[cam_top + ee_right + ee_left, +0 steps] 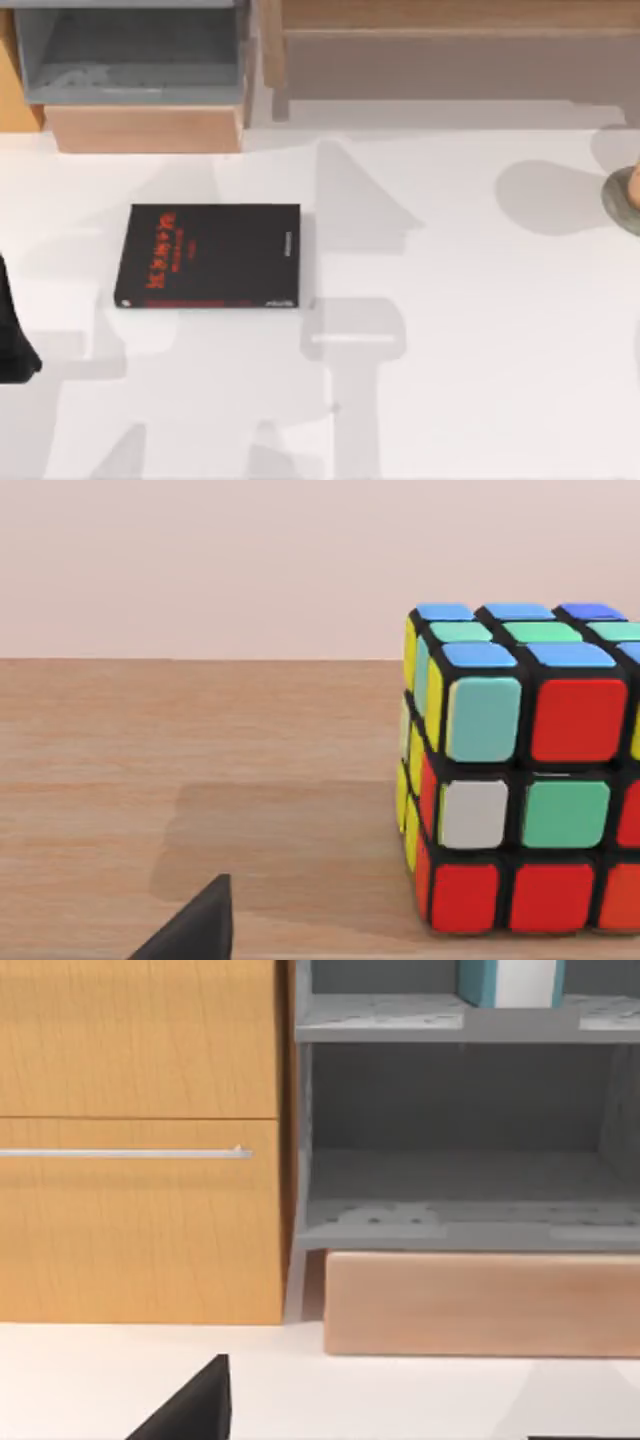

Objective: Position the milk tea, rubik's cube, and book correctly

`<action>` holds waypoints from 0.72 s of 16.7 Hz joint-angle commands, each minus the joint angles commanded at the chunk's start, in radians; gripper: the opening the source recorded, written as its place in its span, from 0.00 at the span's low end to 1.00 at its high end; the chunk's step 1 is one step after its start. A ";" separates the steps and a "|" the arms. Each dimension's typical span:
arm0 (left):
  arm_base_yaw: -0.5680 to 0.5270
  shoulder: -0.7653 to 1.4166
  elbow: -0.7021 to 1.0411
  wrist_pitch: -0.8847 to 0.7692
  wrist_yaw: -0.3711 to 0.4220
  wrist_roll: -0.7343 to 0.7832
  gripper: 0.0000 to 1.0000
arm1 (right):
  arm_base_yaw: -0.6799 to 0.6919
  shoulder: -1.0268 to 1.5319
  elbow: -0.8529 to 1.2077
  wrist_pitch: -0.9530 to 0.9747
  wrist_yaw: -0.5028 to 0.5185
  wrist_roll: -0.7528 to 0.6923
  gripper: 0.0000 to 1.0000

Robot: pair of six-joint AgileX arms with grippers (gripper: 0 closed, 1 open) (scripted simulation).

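The book (208,256) lies flat on the worktop (480,380), left of centre — thin, stiff, hard to pinch except by an edge. The cube (520,770) sits on a wooden surface (180,780) just ahead of the right arm's wrist camera — rigid, easily gripped across opposite faces. The left arm (15,335) waits at the left edge. Neither arm's fingers can be judged wide or narrow.
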 joint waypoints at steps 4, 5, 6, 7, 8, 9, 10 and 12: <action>0.000 0.000 0.000 0.000 0.000 0.000 1.00 | 0.042 -0.315 -0.303 -0.015 0.036 -0.003 1.00; 0.000 0.000 0.000 0.000 0.000 0.000 1.00 | 0.054 -0.403 -0.388 -0.020 0.047 -0.004 1.00; 0.000 0.000 0.000 0.000 0.000 0.000 1.00 | 0.067 -0.493 -0.476 -0.025 0.058 -0.005 1.00; 0.000 0.000 0.000 0.000 0.000 0.000 1.00 | 0.080 -0.585 -0.564 -0.029 0.069 -0.005 1.00; 0.000 0.000 0.000 0.000 0.000 0.000 1.00 | 0.093 -0.677 -0.652 -0.034 0.081 -0.006 1.00; 0.000 0.000 0.000 0.000 0.000 0.000 1.00 | 0.105 -0.769 -0.741 -0.039 0.092 -0.007 1.00; 0.000 0.000 0.000 0.000 0.000 0.000 1.00 | 0.118 -0.861 -0.827 -0.044 0.104 -0.008 1.00; 0.000 0.000 0.000 0.000 0.000 0.000 1.00 | 0.142 -1.039 -0.994 -0.054 0.127 -0.009 1.00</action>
